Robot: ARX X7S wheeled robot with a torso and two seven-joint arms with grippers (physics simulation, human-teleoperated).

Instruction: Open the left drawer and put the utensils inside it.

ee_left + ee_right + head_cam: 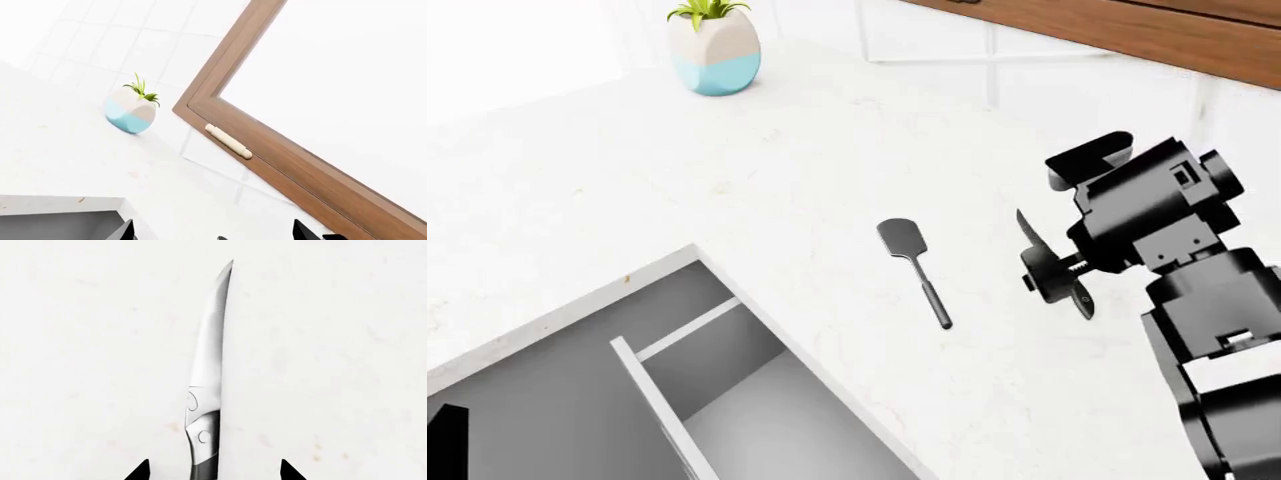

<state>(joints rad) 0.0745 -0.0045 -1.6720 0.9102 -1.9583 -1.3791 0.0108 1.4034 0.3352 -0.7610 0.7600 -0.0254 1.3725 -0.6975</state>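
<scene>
The left drawer stands pulled open at the lower left, with a grey inside and a thin divider; its corner also shows in the left wrist view. The dark grey spatula lies flat on the white counter, to the right of the drawer. The knife lies on the counter with its silver blade pointing away from my right gripper, which is open with the dark handle between its spread fingertips, not touching them. In the head view my right gripper hides part of the knife. My left gripper is open and holds nothing.
A white and blue plant pot stands at the back of the white counter. A brown wooden cabinet door frame with a pale handle runs along the tiled wall behind.
</scene>
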